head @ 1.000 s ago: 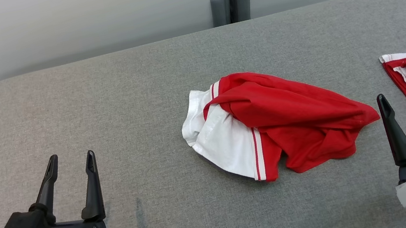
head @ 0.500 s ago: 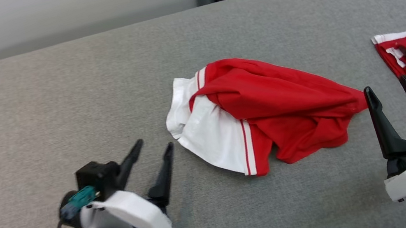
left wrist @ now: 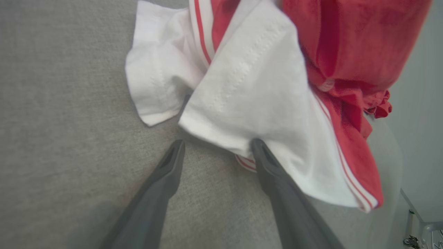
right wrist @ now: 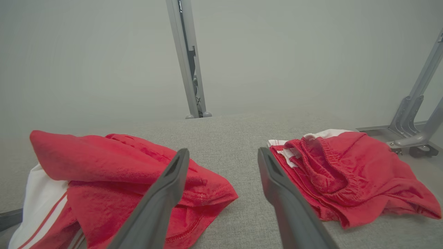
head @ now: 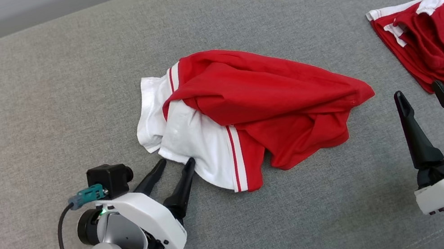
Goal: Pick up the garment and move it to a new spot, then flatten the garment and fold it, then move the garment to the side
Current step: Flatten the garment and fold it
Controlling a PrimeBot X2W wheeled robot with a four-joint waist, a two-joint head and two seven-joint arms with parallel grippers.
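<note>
- Head view: red and white garment [head: 273, 102] at centre of bench [head: 18, 110]; left gripper [head: 177, 161] at 7 o'clock, fingers spread.
- Left wrist view: one fingertip [left wrist: 259, 148] touches its white hem.
- Right wrist view: right gripper [right wrist: 223, 149] fingers spread, empty; second red garment [right wrist: 346, 169] at 3 o'clock.

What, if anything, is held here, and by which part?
Nothing is held. The left gripper has open jaws at the white edge of the garment; the right gripper is open, apart from it.
</note>
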